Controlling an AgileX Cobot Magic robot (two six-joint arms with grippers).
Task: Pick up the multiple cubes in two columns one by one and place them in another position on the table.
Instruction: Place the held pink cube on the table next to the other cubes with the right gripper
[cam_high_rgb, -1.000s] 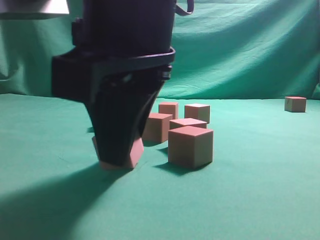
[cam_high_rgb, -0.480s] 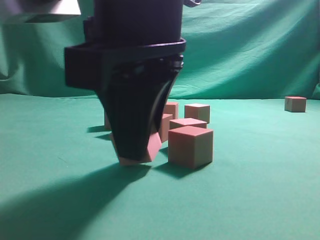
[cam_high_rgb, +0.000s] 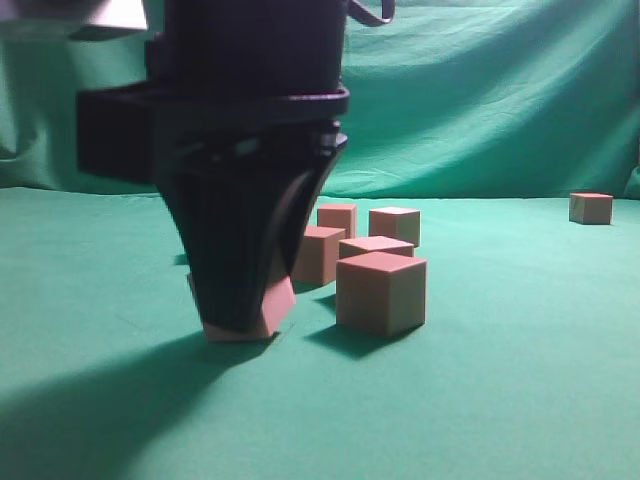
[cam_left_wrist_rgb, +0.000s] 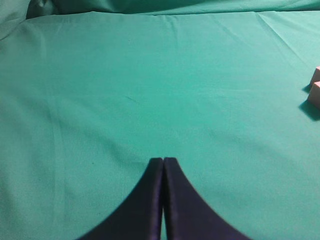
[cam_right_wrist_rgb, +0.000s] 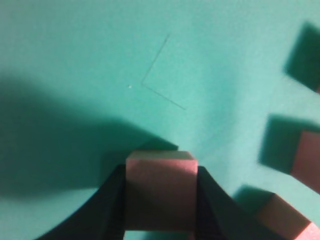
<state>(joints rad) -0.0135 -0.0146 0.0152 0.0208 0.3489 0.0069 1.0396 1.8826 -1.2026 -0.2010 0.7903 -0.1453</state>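
- No text, label, brand, number or sign can be read in any view
- The cubes (cam_high_rgb: 381, 291) show plain, unmarked faces
- The table (cam_high_rgb: 520, 380) is bare green cloth; a thin angular line on it, seen in the right wrist view, forms no character

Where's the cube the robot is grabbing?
In the exterior view the held cube sits left of centre, pinched in the right gripper, low over the table, just left of the nearest cube.

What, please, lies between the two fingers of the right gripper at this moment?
One cube, clamped between the right gripper's fingers; the right wrist view shows it best.
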